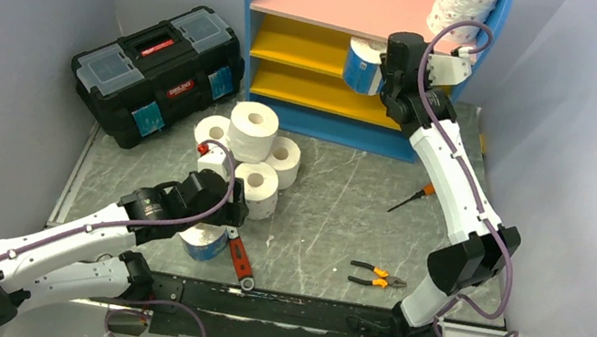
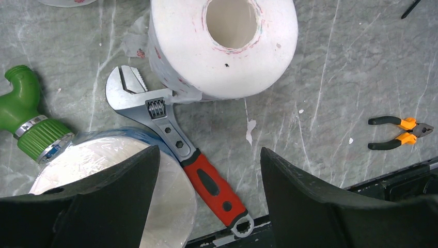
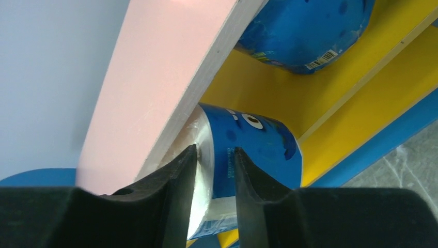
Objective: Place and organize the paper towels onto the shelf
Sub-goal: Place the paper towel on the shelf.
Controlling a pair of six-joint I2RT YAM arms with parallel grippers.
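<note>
Pink-dotted roll point(image 1: 466, 3) atop shelf point(image 1: 321, 126) getting cut by view's upper edge. Blue-wrapped roll point(image 3: 258, 150) under shelf's pink board point(image 3: 155, 88) hiding partly behind right gripper point(image 3: 216, 155) fingers. Plastic-wrapped roll point(image 2: 93, 155) well before shelf lying half under left gripper point(image 2: 209, 152) finger.

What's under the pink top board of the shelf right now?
A blue-wrapped roll pinched by the right gripper, and a second blue roll beyond it, above the yellow board. The pink board and gripper hide part of the held roll; whether it rests there is unclear.

obstacle: pink board point(image 3: 170, 77) against wrapped roll point(image 3: 248, 150) | clearance: seemingly none
</note>
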